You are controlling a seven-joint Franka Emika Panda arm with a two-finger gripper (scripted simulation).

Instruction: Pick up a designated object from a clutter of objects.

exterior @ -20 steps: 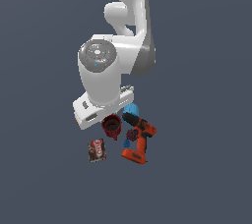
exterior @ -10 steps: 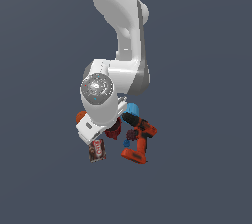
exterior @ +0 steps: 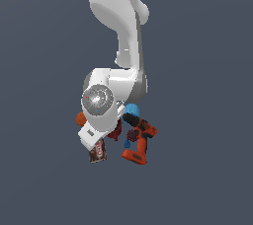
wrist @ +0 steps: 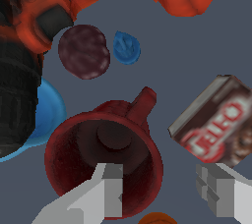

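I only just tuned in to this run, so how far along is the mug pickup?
Done: the gripper is down among the clutter, directly over the dark red mug. In hand: its open fingers straddle one side of the mug's rim, one finger inside the mouth, the other between the mug and the brown box. Left: closing on the wall and lifting; the mug isn't gripped yet.

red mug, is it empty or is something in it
Empty. The wrist view looks straight into the dark red mug and shows only its bare inner wall and round bottom. One finger overlaps the rim.
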